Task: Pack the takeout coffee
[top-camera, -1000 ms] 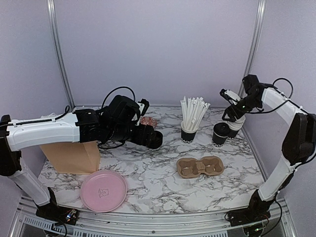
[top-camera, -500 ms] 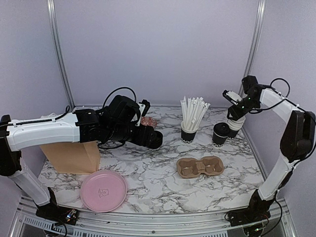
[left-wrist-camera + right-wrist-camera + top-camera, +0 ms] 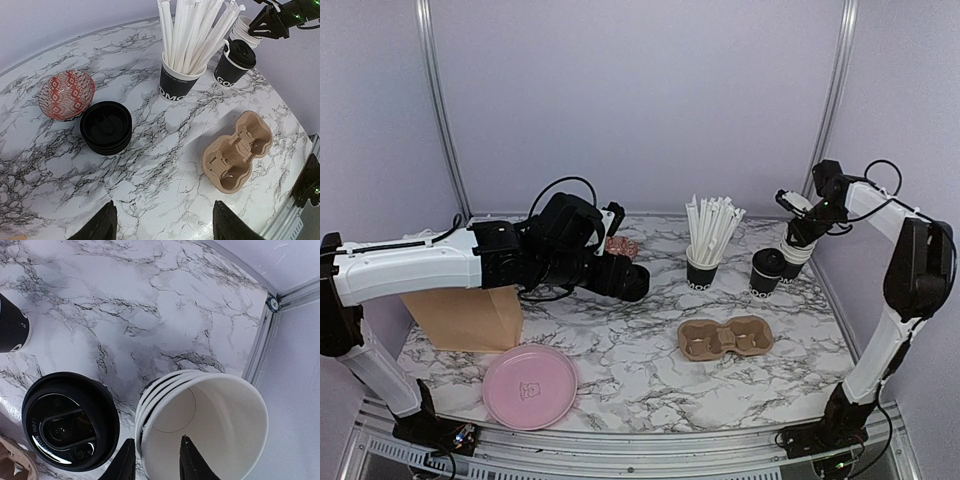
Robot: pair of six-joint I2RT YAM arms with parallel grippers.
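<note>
1. Marble tabletop (image 3: 620, 380) under lavender walls. At the far left a brown paper bag (image 3: 465, 318) stands under my left arm, with a pink plate (image 3: 530, 385) in front of it.
2. My left pincer (image 3: 164, 203) hangs above the table with its fingers wide apart and nothing between them. Ahead of it sits the stack of lids (image 3: 106, 127), just beside a red patterned bowl (image 3: 66, 94).
3. Toward the middle are the straw cup (image 3: 180, 82) and, nearer me, the pulp carrier (image 3: 237, 150) with both holes unfilled.
4. Right of those, the lidded cup (image 3: 70, 420) stands just beside the stack of open cups (image 3: 215, 430) near the back right corner.
5. My right pincer (image 3: 157, 439) straddles the top rim of that stack, one finger outside and one inside the cream wall. They are closing but do not bite yet.
6. The step looks like peeling one cup off the stack. To do it well I should pinch only the topmost wall, gently enough not to crease the paper. I should then lift straight up so the nested cups below stay put and the lidded cup is not bumped.
</note>
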